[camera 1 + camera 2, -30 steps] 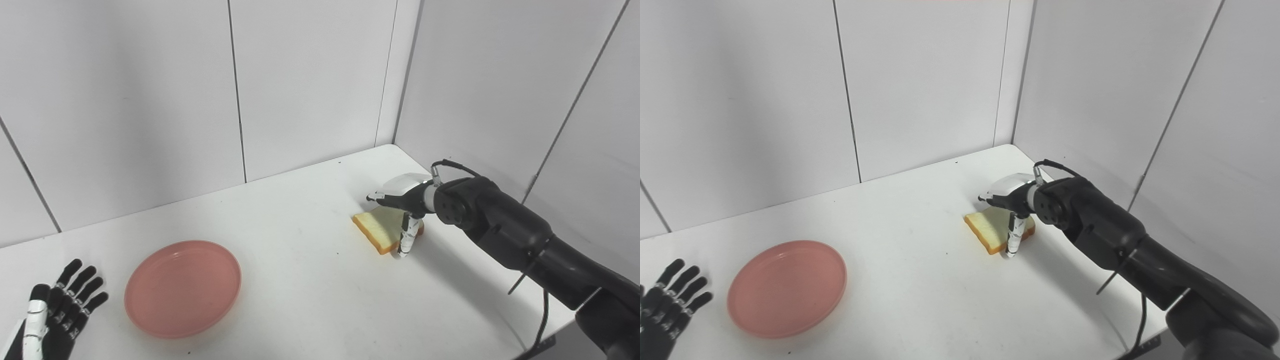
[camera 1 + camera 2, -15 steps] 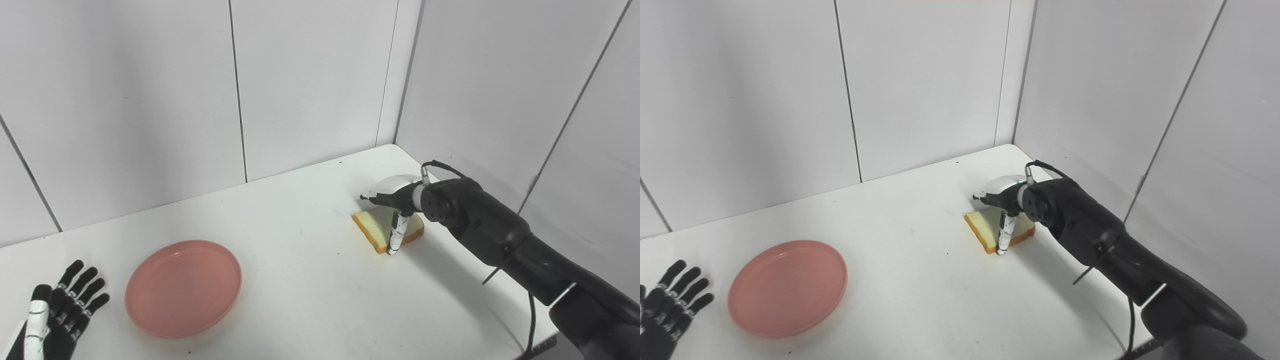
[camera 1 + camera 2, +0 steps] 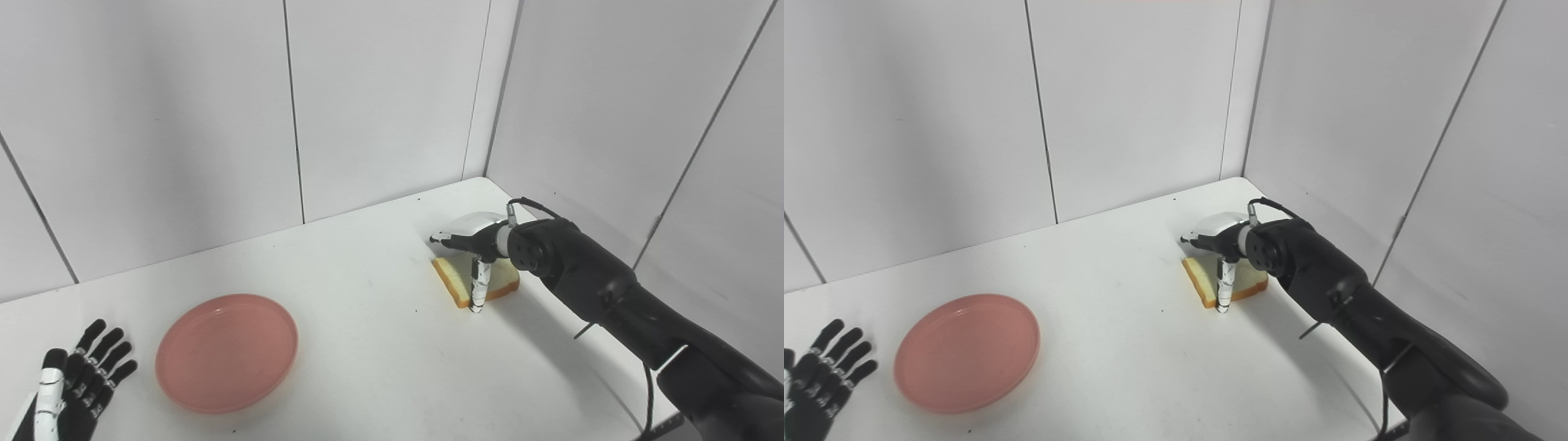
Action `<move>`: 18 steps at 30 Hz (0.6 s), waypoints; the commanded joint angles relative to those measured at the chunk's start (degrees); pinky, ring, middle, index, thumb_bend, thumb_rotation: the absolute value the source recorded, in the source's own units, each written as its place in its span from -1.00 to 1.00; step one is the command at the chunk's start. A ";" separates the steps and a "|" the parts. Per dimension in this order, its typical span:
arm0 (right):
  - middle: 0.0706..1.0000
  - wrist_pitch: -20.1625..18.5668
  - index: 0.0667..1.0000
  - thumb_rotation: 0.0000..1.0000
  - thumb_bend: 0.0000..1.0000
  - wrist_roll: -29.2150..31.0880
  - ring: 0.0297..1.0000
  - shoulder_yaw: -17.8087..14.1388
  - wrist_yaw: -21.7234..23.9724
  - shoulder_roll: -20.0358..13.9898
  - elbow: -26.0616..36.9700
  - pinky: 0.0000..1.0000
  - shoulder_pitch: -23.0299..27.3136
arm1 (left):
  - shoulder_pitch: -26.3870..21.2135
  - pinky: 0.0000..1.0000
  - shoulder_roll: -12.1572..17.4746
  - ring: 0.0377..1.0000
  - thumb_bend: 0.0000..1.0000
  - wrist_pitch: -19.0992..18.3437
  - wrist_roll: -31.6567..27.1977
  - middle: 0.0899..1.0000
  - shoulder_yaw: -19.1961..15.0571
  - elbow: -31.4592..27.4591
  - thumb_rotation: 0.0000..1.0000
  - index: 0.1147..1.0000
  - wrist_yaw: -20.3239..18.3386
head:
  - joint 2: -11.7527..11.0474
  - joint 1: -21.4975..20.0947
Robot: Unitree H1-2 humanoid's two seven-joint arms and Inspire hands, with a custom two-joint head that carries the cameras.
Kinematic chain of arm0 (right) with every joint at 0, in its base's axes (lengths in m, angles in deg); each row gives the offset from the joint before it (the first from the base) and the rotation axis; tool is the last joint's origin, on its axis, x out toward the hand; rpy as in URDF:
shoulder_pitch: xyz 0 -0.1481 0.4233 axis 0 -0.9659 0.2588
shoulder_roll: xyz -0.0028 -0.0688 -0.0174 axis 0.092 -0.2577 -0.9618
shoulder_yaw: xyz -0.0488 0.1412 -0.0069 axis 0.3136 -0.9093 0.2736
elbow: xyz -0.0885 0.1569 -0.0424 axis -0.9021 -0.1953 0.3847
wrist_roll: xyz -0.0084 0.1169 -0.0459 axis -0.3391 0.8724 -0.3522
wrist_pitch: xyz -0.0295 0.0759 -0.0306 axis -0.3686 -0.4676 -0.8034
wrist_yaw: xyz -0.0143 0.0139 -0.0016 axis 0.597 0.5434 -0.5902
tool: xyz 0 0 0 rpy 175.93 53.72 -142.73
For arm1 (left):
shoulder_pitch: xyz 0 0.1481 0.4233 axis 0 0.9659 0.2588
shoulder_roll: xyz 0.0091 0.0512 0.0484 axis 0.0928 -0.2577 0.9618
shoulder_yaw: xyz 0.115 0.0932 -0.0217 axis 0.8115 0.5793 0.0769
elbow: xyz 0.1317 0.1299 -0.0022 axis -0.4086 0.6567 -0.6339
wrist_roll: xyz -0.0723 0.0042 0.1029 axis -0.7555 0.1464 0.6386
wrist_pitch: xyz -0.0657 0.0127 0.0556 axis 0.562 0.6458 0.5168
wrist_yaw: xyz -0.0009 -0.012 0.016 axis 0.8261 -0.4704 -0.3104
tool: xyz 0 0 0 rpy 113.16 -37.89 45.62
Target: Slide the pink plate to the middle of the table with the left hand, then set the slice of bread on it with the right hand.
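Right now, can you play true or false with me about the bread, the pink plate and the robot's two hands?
1. The slice of bread lies on the pink plate. False: it lies on the white table, far to the right of the plate.
2. The right hand is over the bread, one finger pointing down at its near edge. True.
3. The left hand is pushing the plate. False: it rests apart from the plate, fingers spread, holding nothing.
4. The plate has nothing on it. True.
5. The bread is near the table's back right corner. True.
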 commanded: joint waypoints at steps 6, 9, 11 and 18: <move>-0.05 3.25 -0.03 -1.00 0.10 -0.62 -0.15 -0.92 -8.75 0.04 -3.01 -0.01 1.46 | 1.55 0.82 0.55 0.88 0.55 -3.45 0.76 0.89 0.67 0.62 1.00 0.89 0.22 | 0.25 0.13; -0.06 2.91 -0.10 -1.00 0.05 -1.47 -0.18 -1.25 -12.13 0.01 -3.90 -0.13 1.00 | 1.66 0.82 0.48 0.88 0.52 -3.67 0.45 0.89 0.52 0.23 1.00 0.88 0.19 | 0.23 0.13; -0.06 2.29 -0.10 -1.00 0.04 -1.76 -0.19 -1.59 -13.23 -0.33 -3.34 -0.19 0.42 | 1.61 0.81 0.49 0.88 0.51 -3.59 0.38 0.88 0.52 0.31 1.00 0.87 0.01 | 0.23 0.13; -0.10 0.40 -0.06 -1.00 0.04 -1.97 -0.25 -2.06 -12.76 -0.66 -2.17 -0.26 0.16 | 1.59 0.81 0.49 0.88 0.52 -3.50 0.82 0.88 0.76 0.52 1.00 0.88 0.11 | -0.22 0.71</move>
